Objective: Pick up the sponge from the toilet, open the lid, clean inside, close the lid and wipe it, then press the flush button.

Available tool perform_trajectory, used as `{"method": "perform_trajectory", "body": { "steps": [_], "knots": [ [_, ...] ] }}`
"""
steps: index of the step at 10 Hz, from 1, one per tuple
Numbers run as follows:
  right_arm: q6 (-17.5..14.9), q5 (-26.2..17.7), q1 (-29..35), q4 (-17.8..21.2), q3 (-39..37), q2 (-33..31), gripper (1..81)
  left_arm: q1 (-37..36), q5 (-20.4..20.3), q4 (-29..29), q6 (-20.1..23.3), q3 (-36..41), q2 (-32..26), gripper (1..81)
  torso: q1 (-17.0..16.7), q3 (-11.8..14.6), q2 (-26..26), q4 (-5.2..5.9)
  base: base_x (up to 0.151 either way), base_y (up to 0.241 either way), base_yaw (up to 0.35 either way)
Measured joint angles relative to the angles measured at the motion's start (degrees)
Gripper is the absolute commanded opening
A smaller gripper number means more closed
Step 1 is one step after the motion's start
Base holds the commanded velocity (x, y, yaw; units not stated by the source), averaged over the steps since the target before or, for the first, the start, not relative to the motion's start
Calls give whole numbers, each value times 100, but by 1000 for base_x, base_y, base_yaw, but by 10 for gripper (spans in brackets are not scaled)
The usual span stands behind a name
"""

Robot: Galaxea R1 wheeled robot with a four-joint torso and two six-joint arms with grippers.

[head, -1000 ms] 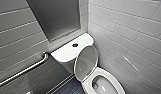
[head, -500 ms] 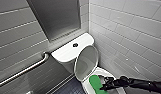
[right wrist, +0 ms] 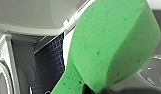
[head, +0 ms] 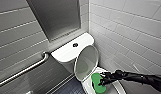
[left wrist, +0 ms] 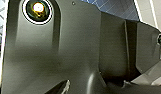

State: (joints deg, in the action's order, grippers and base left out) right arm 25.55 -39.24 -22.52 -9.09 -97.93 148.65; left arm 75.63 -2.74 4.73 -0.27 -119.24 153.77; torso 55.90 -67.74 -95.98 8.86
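The white toilet (head: 68, 52) stands in a tiled corner, with the round dark flush button (head: 75, 45) in the middle of its tank top. Its oval lid (head: 86, 61) is raised and leans back toward the tank. My right gripper (head: 104, 80) reaches in from the right, shut on the bright green sponge (head: 97, 81), which hangs over the back of the bowl (head: 117, 87). In the right wrist view the sponge (right wrist: 113, 42) looms large, with the underside of the lid (right wrist: 33, 15) behind it.
A metal grab bar (head: 23, 71) runs along the left wall. A grey panel (head: 56, 17) hangs above the tank. A white tiled wall (head: 126, 30) closes the right side. Dark blue floor tiles (head: 68, 87) lie left of the bowl.
My right arm has come in from the right with the sponge and now holds it over the bowl. The lid stays raised.
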Motion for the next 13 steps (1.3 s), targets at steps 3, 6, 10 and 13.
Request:
{"method": "perform_trajectory", "body": {
  "steps": [3,6,10,13],
  "knots": [
    [300,-41,122,-9,-538,532,10,0,0,0,0,-28,17,811,6,-2,2,0,0,0,0],
    [449,239,-251,-55,-1051,1115,10,0,2,0,0,-55,17,811,9,-2,2,0,0,0,0],
    [542,479,-532,-61,-1100,1320,10,0,0,0,0,-55,-9,811,9,-5,5,0,0,0,0],
    [547,611,-926,-107,-612,866,10,0,-4,0,0,-55,-13,811,9,-5,5,0,0,0,0]
  ]
}}
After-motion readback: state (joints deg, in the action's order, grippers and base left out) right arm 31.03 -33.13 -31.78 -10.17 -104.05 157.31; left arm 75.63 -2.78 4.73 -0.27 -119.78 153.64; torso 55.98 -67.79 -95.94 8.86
